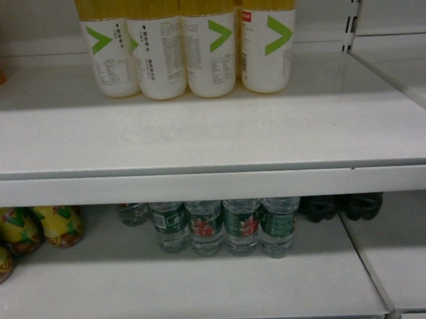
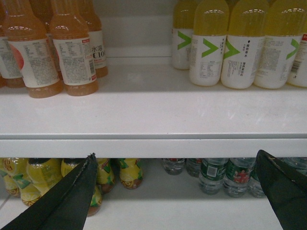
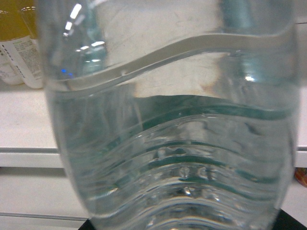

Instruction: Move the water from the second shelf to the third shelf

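A clear ribbed plastic water bottle (image 3: 168, 143) is filling nearly the whole right wrist view, its smooth upper wall giving way to wavy horizontal ridges lower down, with a band of green showing through the water. It is being seen upright, its long axis running from 12 to 6 o'clock. The right hand is only just being shown, its dark fingers grasping the bottle. At 9 o'clock behind it, a white metal shelf (image 3: 21, 120) and yellow bottles (image 3: 19, 52) are being glimpsed.

In the left wrist view, the left hand (image 2: 184, 196) is being held released, its dark fingers (image 2: 67, 201) spread wide at 7 and 5 o'clock before the shelf edge (image 2: 153, 147). Orange drink bottles (image 2: 72, 52) are standing at 10 o'clock and yellow ones with green chevrons at 2 o'clock. Below, more water bottles (image 1: 224, 227) with green labels are standing in a row, partly hidden by the shelf lip.
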`<state>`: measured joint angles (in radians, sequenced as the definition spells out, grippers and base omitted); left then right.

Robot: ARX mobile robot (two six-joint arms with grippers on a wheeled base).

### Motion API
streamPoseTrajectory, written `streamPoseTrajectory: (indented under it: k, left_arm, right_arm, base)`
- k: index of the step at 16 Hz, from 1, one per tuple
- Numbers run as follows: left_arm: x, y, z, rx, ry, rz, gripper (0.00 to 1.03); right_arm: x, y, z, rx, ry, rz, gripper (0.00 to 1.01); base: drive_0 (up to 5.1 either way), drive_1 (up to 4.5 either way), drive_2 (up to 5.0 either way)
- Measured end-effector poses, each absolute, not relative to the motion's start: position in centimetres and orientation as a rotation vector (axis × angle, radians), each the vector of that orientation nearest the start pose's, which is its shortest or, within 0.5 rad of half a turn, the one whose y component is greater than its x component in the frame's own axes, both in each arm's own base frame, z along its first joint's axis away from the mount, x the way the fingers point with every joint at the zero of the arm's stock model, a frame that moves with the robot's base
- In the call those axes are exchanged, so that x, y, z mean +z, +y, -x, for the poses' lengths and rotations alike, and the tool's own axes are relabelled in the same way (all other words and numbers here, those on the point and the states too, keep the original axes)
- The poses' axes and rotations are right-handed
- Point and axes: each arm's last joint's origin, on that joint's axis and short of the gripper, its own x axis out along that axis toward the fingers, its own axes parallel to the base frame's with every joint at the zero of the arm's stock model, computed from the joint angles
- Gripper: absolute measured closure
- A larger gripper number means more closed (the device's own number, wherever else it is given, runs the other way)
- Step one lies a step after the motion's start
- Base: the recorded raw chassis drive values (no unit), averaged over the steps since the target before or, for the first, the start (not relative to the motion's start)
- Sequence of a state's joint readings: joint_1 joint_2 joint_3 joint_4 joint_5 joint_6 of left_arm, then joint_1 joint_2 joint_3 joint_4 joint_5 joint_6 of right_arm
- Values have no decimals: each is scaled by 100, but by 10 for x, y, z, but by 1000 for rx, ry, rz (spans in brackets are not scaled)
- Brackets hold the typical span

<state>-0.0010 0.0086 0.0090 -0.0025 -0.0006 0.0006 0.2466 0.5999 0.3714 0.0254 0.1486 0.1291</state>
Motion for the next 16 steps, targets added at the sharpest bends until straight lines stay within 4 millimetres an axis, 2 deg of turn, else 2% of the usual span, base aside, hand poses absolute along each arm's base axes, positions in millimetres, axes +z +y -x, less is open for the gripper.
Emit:
streamPoseTrajectory:
  k: [11, 16]
  left_arm:
    - [166, 0, -98, -1, 3, -1, 5]
    - [166, 0, -98, 0, 2, -1, 5]
  right_arm:
    - [236, 31, -145, 76, 209, -88, 61]
    - [236, 31, -145, 75, 208, -88, 61]
  base:
    - [0, 0, 0]
    - [-493, 241, 241]
